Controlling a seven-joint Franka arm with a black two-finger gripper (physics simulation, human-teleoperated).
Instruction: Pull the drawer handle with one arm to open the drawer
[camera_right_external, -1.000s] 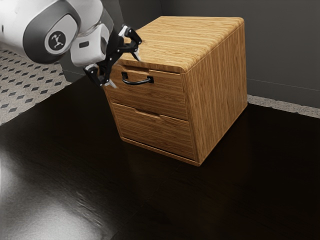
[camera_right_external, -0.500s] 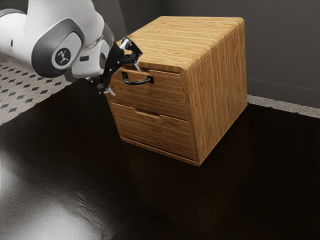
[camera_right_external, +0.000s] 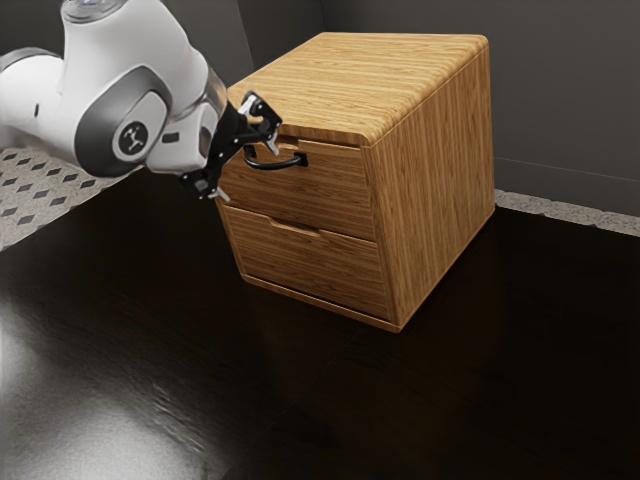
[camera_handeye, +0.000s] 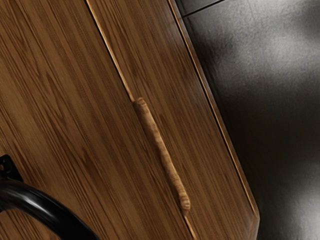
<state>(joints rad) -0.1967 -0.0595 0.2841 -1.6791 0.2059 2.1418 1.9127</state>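
A bamboo-coloured cabinet with two drawers stands on the dark floor. The top drawer sits flush in the cabinet and has a black curved handle. My black gripper is open at the handle's end on the exterior view's left. One fingertip is near the cabinet's top edge, the other below handle height. Neither finger grips the handle. In the wrist view the black handle curves close under my hand, with the drawer front behind it.
The lower drawer has a wooden ridge grip along its top edge. Glossy black floor spreads in front of the cabinet. Patterned tiles lie at the exterior view's left, and a dark wall stands behind.
My hand has dropped lower and moved in toward the handle's end. The arm's elbow has swung down. The fingers stay apart and the drawer has not moved.
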